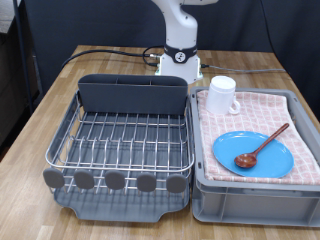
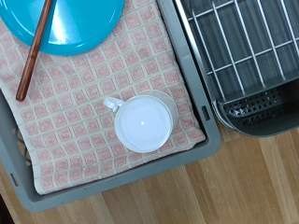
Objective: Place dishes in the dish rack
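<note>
Dishes are seen lying on the pink checked cloth (image 1: 262, 120) inside the grey tub (image 1: 250, 195), at the exterior view's right. A round, glossy blue plate (image 1: 255, 155) lies flat, and the reddish-brown wooden spoon (image 1: 262, 146) is laid across it, its bowl toward the exterior view's bottom-left and its handle toward the top-right. The white mug (image 2: 143, 122) stands upside down beside the plate. The silver wire dish rack (image 1: 125, 140), with its dark grey caddy (image 1: 133, 94), holds no dishes. The gripper is not shown, so its finger state cannot be told.
</note>
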### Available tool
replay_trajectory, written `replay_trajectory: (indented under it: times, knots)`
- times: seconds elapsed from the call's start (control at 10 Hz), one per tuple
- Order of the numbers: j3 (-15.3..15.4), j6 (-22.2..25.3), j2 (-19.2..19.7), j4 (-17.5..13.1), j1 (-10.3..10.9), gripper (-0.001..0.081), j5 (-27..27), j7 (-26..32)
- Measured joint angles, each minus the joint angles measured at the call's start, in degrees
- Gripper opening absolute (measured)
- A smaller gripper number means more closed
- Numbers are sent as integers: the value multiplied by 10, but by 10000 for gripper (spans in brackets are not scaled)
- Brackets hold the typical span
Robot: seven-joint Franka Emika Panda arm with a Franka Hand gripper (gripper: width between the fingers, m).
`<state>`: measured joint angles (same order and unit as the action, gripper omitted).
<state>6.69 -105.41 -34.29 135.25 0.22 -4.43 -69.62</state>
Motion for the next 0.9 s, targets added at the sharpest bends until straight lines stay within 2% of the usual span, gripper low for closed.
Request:
replay_trajectory:
  times: [0.2, 0.4, 0.9]
  knots:
    - [10, 1, 11, -3, 2, 802, 1, -1]
    - [39, -15, 48, -24, 1, 802, 2, -41]
    - [109, -48, 149, -103, 1, 802, 8, -227]
